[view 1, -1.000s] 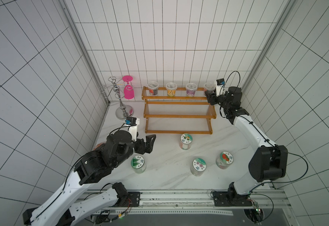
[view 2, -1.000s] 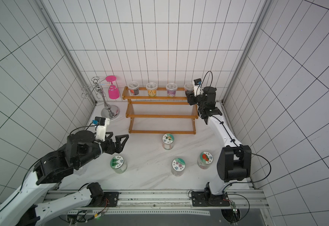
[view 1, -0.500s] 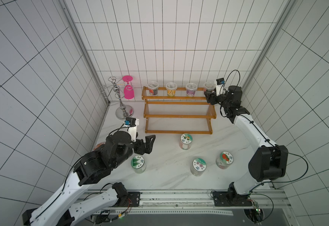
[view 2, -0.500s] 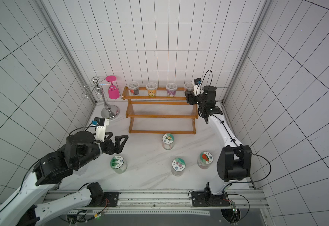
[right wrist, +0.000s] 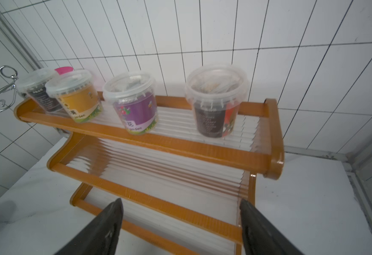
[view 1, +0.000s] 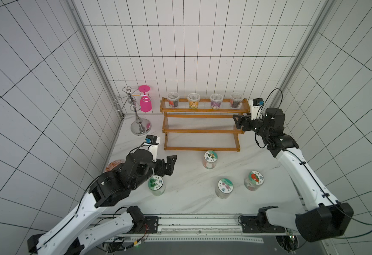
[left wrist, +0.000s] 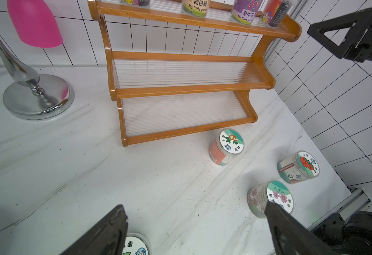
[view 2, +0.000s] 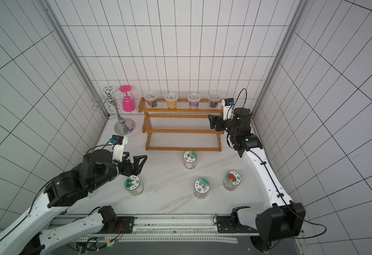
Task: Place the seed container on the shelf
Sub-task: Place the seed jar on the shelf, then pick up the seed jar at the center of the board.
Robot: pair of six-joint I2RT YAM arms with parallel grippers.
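The right gripper point(view 1: 235, 121) has opened and backed away from the shelf point(view 1: 202, 131), holding nothing. The left gripper point(view 1: 171, 165), far off, is wide open too. The seed cup point(right wrist: 216, 103) stands upright on the top step's right end, just beyond the right gripper.

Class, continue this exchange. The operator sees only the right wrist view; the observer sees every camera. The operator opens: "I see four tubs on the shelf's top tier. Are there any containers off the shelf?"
Observer: Yes, four stand on the table before the shelf: green-lidded jar, orange-fruit-lidded jar, flower-lidded jar, red-fruit-lidded jar.
Operator: Which stands nearest the shelf?
Observer: The orange-fruit-lidded jar, just before the bottom tier.
Operator: And the left claw?
Observer: The left claw is open and empty, near the green-lidded jar.
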